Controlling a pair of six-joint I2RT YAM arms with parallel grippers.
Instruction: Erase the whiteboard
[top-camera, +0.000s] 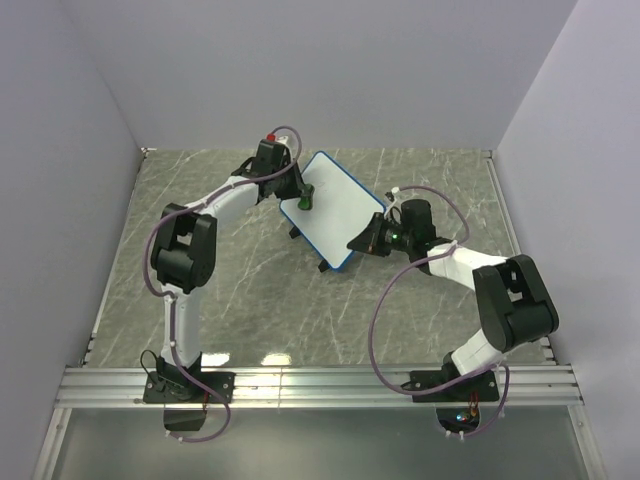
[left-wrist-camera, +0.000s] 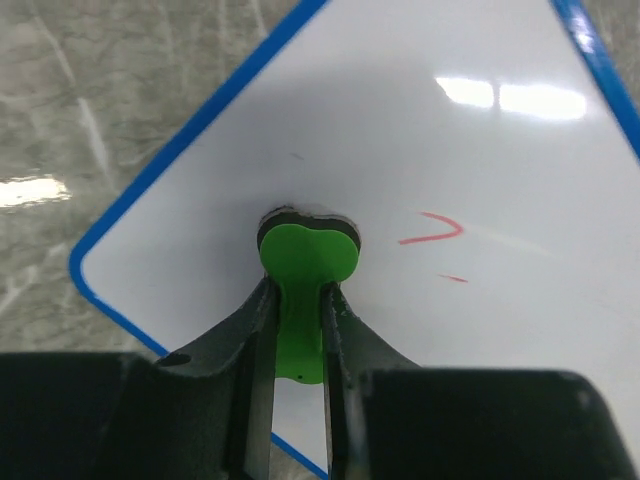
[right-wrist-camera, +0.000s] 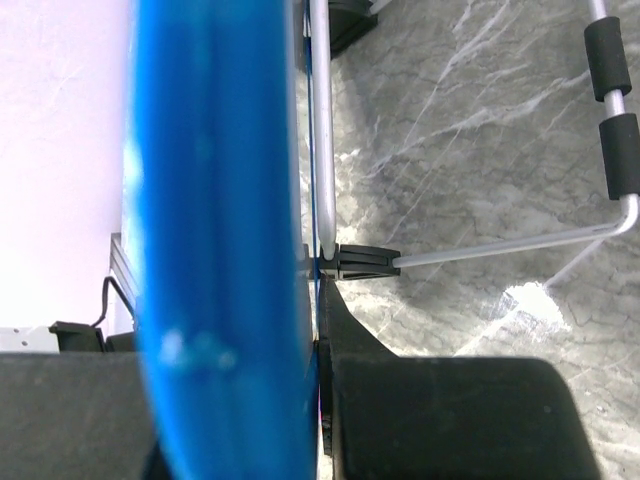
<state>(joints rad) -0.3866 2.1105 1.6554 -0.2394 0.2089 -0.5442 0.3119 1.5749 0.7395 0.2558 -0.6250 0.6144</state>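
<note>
Likely light, stiff and slick, the whiteboard (top-camera: 345, 215) is best held at its rim, where the right gripper (top-camera: 362, 241) pinches it, while the left gripper (left-wrist-camera: 298, 298) pinches the green eraser (left-wrist-camera: 308, 250).

The blue-rimmed whiteboard (top-camera: 338, 215) sits askew mid-table, bearing small red marks.

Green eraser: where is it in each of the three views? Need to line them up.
Top external: green eraser sits just left of centre in the upper half, on the left part of the whiteboard.
Left wrist: dead centre, clamped in the left gripper, pressed against the white face.
Right wrist: not in it.
Shared landmark: the whiteboard's blue rim, visible in all three views.
</note>
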